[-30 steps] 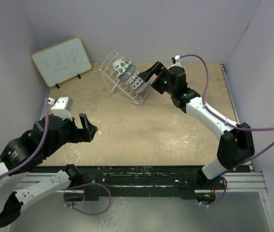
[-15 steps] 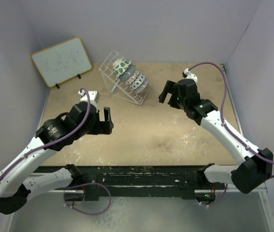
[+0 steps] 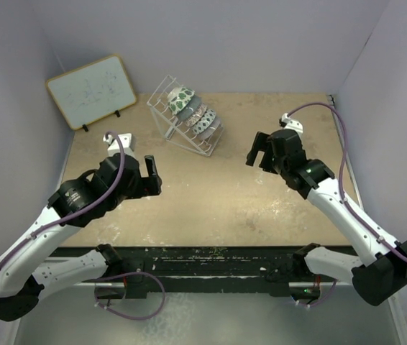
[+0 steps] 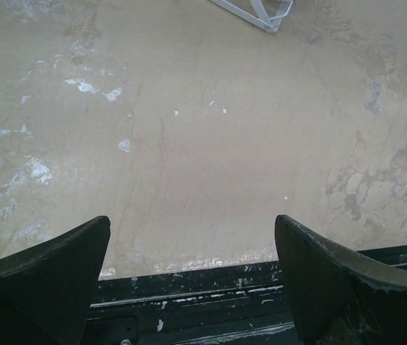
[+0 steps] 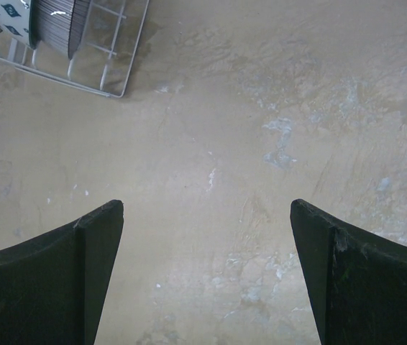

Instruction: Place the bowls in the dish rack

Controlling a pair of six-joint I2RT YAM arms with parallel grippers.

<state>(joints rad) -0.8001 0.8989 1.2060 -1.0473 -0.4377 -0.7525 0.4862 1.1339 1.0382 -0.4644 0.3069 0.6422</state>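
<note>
1. Top view: the dish rack (image 3: pixel 170 131) sat at 11 o'clock from table centre, on the table (image 3: pixel 211 201) near the back wall.
2. The bowls (image 3: pixel 193 114) stood on edge in a row in the rack's slots, the green-and-white one at the back end. I couldn't count them for sure from this view.
3. The left gripper (image 3: pixel 151 176) was at 9 o'clock from table centre, with jaws wide apart and nothing between them. The left wrist view showed only bare tabletop in the gap (image 4: pixel 191 241), with a rack corner (image 4: pixel 261 13) at 1 o'clock.
4. The right gripper (image 3: pixel 255 149) was at 2 o'clock from centre, well apart from the rack, jaws wide apart and holding nothing. The right wrist view (image 5: pixel 207 215) confirmed this. The rack's end (image 5: pixel 113 68) was at 11 o'clock there, with a dark ribbed bowl (image 5: pixel 60 25) in it.
5. A whiteboard (image 3: pixel 92 91) leaned on the wall at 10 o'clock.
</note>
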